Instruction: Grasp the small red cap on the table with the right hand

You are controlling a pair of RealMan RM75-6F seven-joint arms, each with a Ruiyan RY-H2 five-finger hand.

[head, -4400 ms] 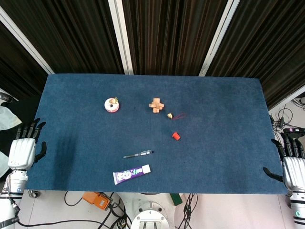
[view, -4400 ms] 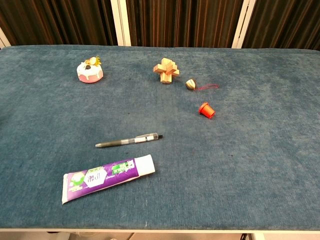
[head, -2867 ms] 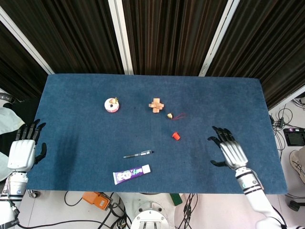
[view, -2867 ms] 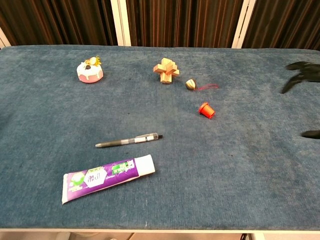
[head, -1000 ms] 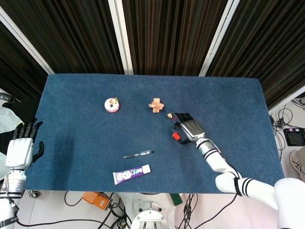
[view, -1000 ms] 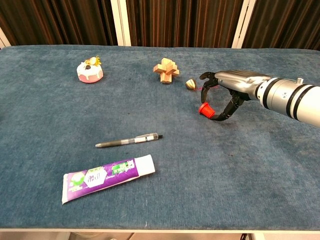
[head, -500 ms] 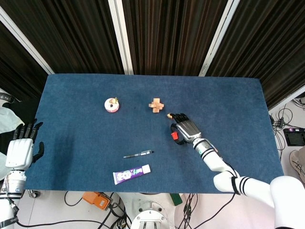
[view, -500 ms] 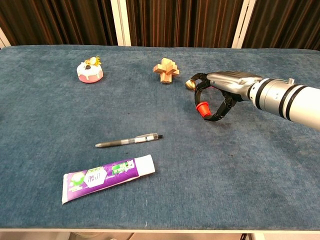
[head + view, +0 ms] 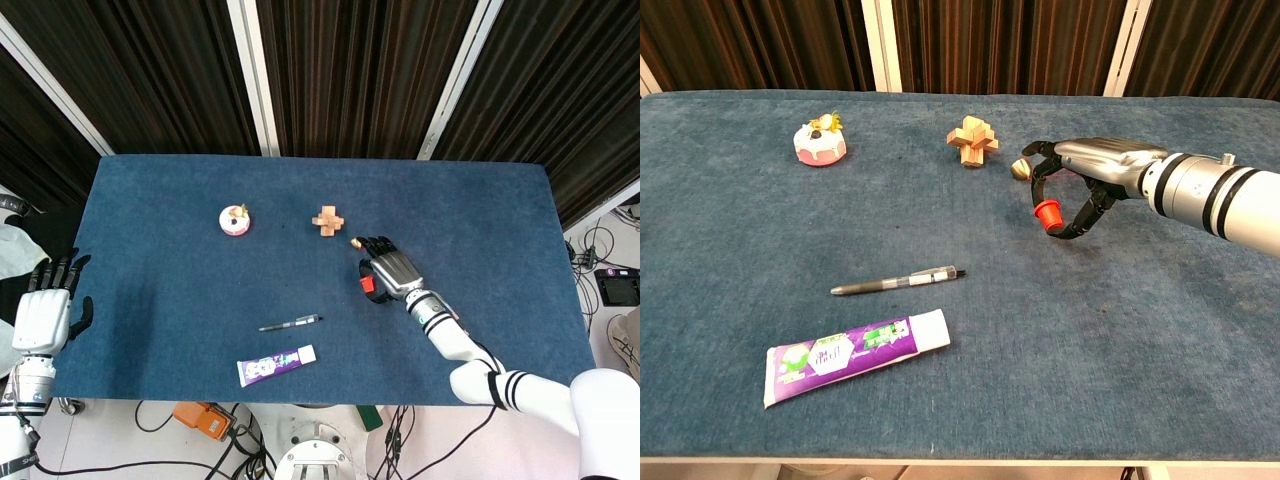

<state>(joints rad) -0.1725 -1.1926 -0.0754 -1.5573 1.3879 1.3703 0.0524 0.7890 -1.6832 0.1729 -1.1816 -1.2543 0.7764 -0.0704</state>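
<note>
The small red cap (image 9: 1047, 213) is a short, bright red plastic piece with a wider flared rim at one end and a narrower body behind it. In the chest view its rim faces up and toward the left, and the body runs down and to the right, so its long axis lies tilted rather than upright. It sits right of centre on the blue worktop (image 9: 160, 300), just in front of a small gold bell (image 9: 1020, 168) with a thin red cord.

The right hand (image 9: 1080, 185) reaches in from the right with its dark fingers (image 9: 1036, 175) curled down over the cap, and the thumb comes up from below on the cap's right side. The cap is pinched between them. From the chest view it seems to be lifted slightly off the cloth, though I cannot be sure of that. In the head view most of the cap shows at the left edge of the right hand (image 9: 388, 272).

The left hand (image 9: 42, 318) hangs off the worktop's left edge, fingers spread and holding nothing.

Behind the cap lies a wooden puzzle (image 9: 972, 141), and farther left a pink cake toy (image 9: 821, 143). Nearer the camera are a pen (image 9: 895, 283) and a purple toothpaste tube (image 9: 855, 354).
</note>
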